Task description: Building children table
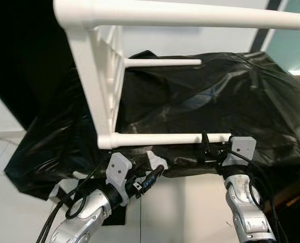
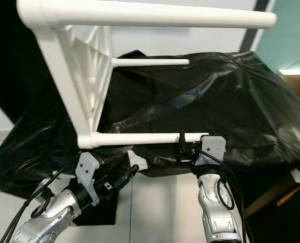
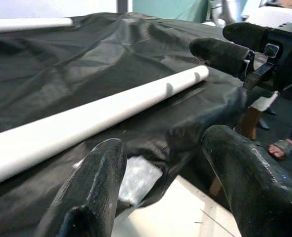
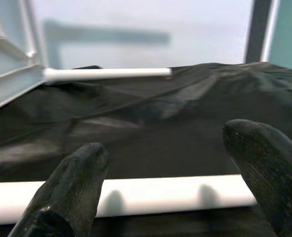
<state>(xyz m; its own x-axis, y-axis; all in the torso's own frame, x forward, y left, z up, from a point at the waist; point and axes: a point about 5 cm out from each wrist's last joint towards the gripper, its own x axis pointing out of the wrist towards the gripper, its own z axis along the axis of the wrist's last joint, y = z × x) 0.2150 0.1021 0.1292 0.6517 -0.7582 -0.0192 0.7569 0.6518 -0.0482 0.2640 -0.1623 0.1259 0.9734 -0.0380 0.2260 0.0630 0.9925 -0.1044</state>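
A white children's table lies on its side on a black plastic sheet, its ribbed top panel standing upright at the left. Its round legs point right: one high up, one farther back, and the lowest leg resting on the sheet's front edge. My left gripper is open just below and in front of that lowest leg. My right gripper is open at the leg's free end, and the leg crosses between its fingers without being pinched.
The sheet drapes over a low surface and hangs to the pale tiled floor. A wooden support stands under its right side. A person's sandalled foot is on the floor beyond it. A white wall is behind.
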